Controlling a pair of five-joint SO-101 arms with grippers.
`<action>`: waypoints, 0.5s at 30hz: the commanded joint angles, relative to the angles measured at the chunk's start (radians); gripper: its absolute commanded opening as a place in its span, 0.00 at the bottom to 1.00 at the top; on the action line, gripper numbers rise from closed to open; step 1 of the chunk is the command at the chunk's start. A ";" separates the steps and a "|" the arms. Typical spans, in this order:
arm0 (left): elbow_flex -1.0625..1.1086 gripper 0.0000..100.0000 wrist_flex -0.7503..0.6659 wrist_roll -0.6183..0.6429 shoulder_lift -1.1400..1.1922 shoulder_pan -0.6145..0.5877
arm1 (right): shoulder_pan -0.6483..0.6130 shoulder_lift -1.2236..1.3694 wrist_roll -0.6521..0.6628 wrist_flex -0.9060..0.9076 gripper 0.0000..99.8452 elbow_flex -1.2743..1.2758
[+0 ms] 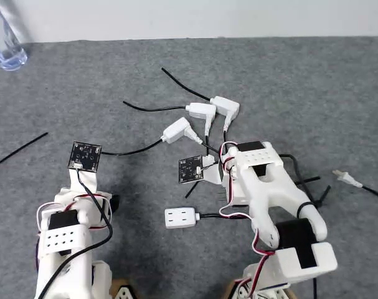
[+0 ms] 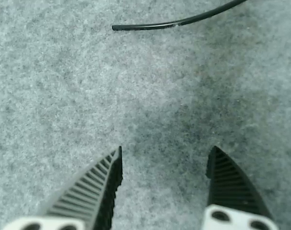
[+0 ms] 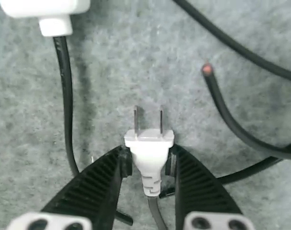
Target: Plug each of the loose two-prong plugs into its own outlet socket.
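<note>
Two-prong plug (image 3: 149, 143) sits pinched between the right fingers (image 3: 104, 184), prongs forward, over grey surface (image 3: 111, 62). Black cables (image 3: 64, 96) flank it; white outlet socket (image 1: 180, 217) nearby. Left fingers (image 2: 95, 187) wide apart, holding nothing.

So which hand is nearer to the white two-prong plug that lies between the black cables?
Right. The right hand grips the two-prong plug from both sides. The left hand is open over bare grey carpet, with a black cable end ahead of it.

The left end effector (image 2: 167, 158) is hovering over the grey desk (image 2: 145, 96), fingers (image 2: 95, 187) apart. A black cable (image 2: 155, 25) is lying beyond it.
</note>
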 commanded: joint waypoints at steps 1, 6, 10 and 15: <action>-0.008 0.27 -0.021 0.008 -0.017 0.008 | -0.005 0.018 0.060 -0.012 0.11 -0.020; -0.008 0.27 -0.021 0.009 -0.017 0.008 | -0.001 0.021 0.124 0.036 0.02 -0.020; -0.008 0.27 -0.021 0.009 -0.017 0.018 | -0.012 0.004 0.083 0.076 0.01 -0.031; -0.012 0.27 -0.017 0.012 -0.017 0.063 | -0.085 -0.120 -0.106 0.157 0.01 -0.048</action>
